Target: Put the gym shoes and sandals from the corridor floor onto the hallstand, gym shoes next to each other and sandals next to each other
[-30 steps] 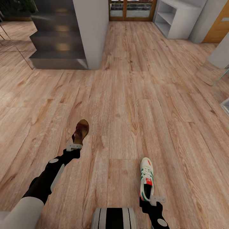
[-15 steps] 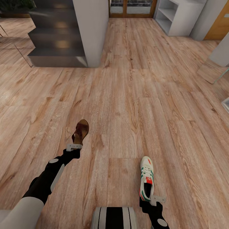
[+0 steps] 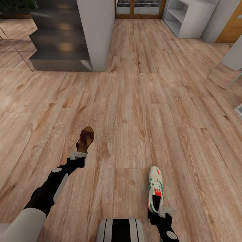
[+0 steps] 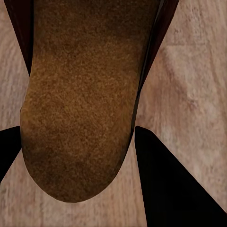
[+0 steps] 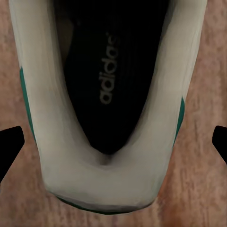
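1. Staircase [image 3: 60,43] and grey pillar [image 3: 97,30] stand far ahead left; hallstand [image 3: 188,18] far right, plank floor [image 3: 134,101] between.
2. My left pincer [image 3: 78,155] clamps the sandal [image 3: 85,138] heel; right pincer [image 3: 166,211] is open around the sneaker [image 3: 155,191] heel.
3. Sneaker insole [image 5: 111,71] reads "adidas".

Both arms are glossy black with pale grey ovals, light grey gripper brackets, and a white left shoulder shell.
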Robot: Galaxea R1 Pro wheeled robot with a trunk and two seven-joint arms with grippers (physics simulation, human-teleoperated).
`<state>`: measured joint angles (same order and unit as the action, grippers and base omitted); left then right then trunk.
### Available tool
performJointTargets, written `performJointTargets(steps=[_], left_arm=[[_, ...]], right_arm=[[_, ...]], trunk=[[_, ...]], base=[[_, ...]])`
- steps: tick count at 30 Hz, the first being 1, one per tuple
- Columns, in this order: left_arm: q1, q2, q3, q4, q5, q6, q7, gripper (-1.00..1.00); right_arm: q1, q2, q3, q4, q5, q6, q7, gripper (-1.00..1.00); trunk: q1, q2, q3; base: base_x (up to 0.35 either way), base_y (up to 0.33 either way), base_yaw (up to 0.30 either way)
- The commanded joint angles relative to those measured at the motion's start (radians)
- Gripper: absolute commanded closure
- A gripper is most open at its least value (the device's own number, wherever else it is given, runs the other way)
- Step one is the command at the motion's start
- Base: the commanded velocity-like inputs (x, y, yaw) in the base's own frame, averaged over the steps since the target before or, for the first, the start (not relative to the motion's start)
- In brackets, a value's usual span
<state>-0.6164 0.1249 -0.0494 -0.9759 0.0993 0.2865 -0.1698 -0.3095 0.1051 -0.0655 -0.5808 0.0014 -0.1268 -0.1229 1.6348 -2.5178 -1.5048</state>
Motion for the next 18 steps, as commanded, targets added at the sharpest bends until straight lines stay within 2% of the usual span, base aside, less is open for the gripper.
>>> performJointTargets(steps=[1, 10, 11, 18], left_arm=[[0.000, 0.001, -0.002, -0.001, 0.007, 0.006, 0.000, 1.00], [0.000, 0.001, -0.002, -0.001, 0.007, 0.006, 0.000, 1.00], [0.000, 0.001, -0.003, -0.001, 0.007, 0.006, 0.000, 1.00], [0.000, 0.001, -0.003, -0.001, 0.007, 0.006, 0.000, 1.00]], right_arm=[[0.000, 0.001, -0.003, 0.000, 0.000, -0.004, 0.000, -1.00], [0.000, 0.001, -0.004, 0.000, 0.000, -0.004, 0.000, -1.00], [0.000, 0.001, -0.004, 0.000, 0.000, -0.004, 0.000, 1.00], [0.000, 0.001, -0.003, 0.001, 0.000, -0.003, 0.000, 1.00]], trunk=[[0.000, 0.000, -0.001], [0.000, 0.000, -0.001], [0.000, 0.000, -0.001], [0.000, 0.000, -0.001]], base=[[0.023, 0.000, 0.000], [0.005, 0.000, 0.000], [0.000, 0.000, 0.000], [0.000, 0.000, 0.000]])
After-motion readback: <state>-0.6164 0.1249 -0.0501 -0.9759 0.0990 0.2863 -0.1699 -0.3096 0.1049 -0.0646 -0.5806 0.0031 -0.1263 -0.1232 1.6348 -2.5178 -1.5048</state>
